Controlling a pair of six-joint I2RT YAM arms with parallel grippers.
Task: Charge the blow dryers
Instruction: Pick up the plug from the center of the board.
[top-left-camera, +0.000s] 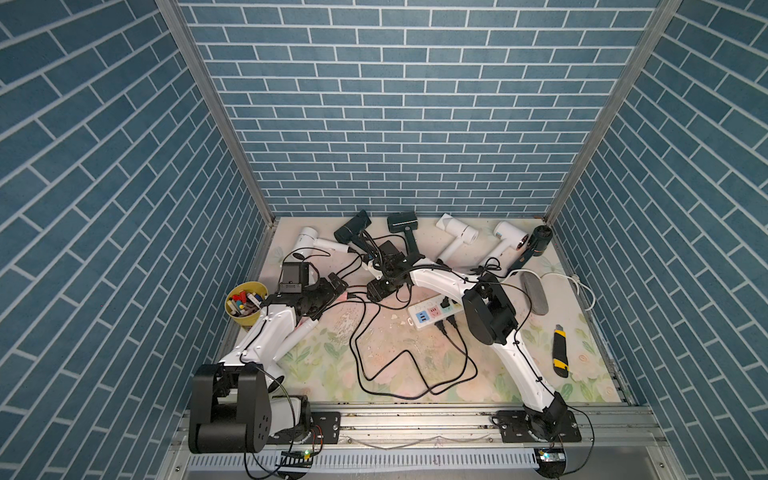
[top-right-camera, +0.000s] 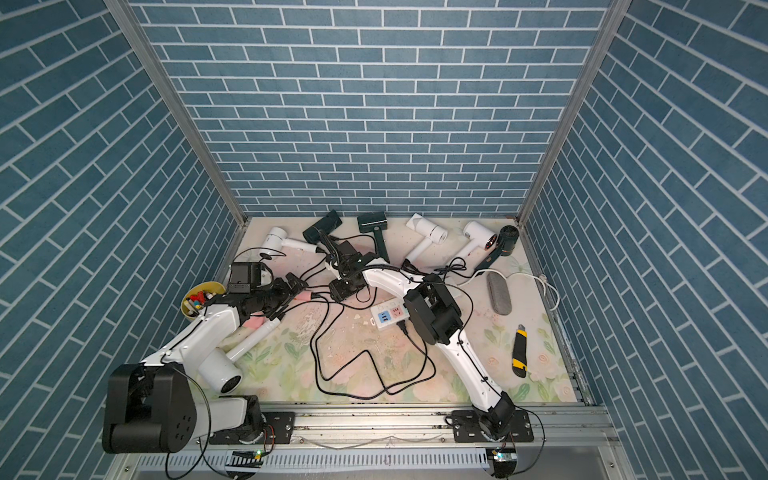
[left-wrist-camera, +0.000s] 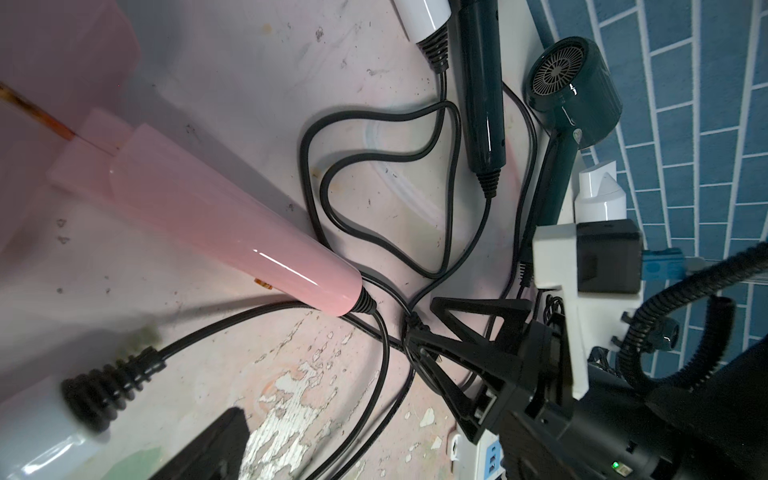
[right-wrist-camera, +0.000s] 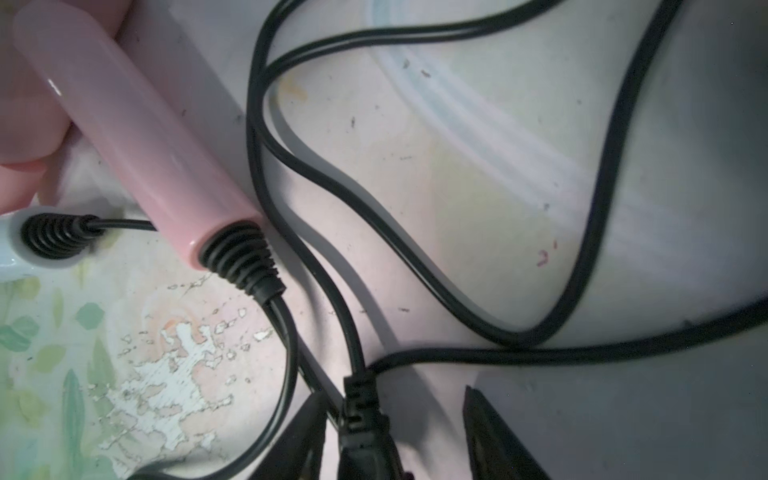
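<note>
Several blow dryers lie along the back wall, among them a white one (top-left-camera: 309, 241) and a dark green one (top-left-camera: 353, 226). A pink dryer (left-wrist-camera: 232, 232) (right-wrist-camera: 137, 145) lies partly under my left arm beside another white dryer (top-right-camera: 220, 370). My right gripper (right-wrist-camera: 395, 395) (top-left-camera: 368, 291) is low over the mat with a black plug (right-wrist-camera: 361, 411) between its fingers. One finger is close to the plug and the other stands apart from it. My left gripper (top-left-camera: 336, 286) is open just left of it, holding nothing. The white power strip (top-left-camera: 432, 313) has cords plugged in.
Loose black cords (top-left-camera: 415, 374) loop over the middle of the floral mat. A yellow cup (top-left-camera: 245, 303) of small items stands at the left edge. A grey fuzzy roll (top-left-camera: 536, 293) and a yellow-and-black utility knife (top-left-camera: 560, 351) lie at the right.
</note>
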